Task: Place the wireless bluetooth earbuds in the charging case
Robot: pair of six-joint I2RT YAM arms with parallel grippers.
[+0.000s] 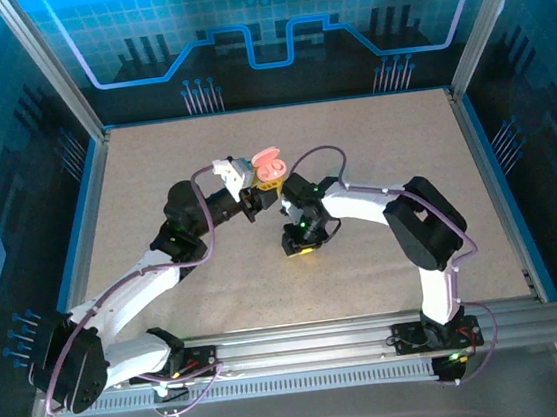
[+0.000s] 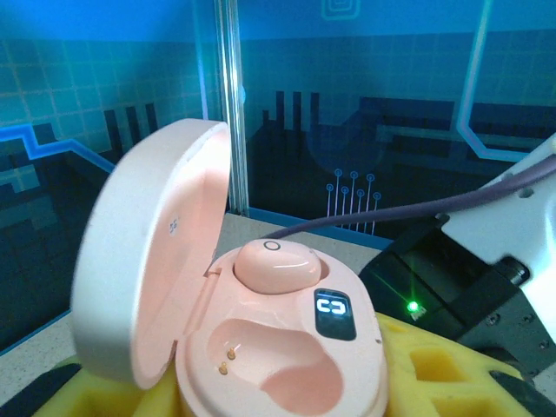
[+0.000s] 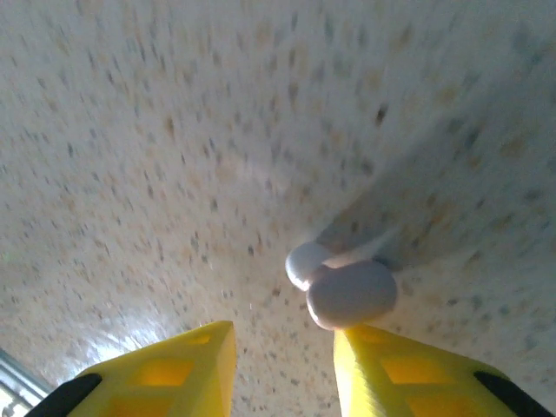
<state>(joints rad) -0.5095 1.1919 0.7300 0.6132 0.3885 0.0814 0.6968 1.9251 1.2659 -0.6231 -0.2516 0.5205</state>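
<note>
Inspection of the speckled beige bench (image 1: 134, 175): the left gripper (image 1: 262, 184) is clamped on the glossy pink pebble-shaped plastic charging case (image 2: 287, 347). The case is carried above the middle of the bench, somewhat toward the far edge, with its hinged lid (image 2: 148, 269) standing open. One smooth pink earbud (image 2: 274, 265) sits in the far socket; the near socket (image 2: 269, 360), with two small gold contacts, is vacant. The right gripper (image 3: 285, 334) points down at the bench near its middle, on the near-edge side of the case, its yellow fingers (image 3: 174, 365) apart and holding nothing. A second pale rounded earbud (image 3: 347, 294) lies loose on the bench surface, touching the tip of one finger, outside the gap rather than within it. Count: one case and two earbuds, one seated and one loose. Assessment: the loose earbud looks very light, hard and slick-shelled, with curved flanks, so it is likely to skid or squirt out under a pinch. The sound hold would be across its broader body, jaws centred over it, with light pressure; the smaller lobe offers too little purchase. The case appears rigid, but the open lid hinge should bear no load.
</note>
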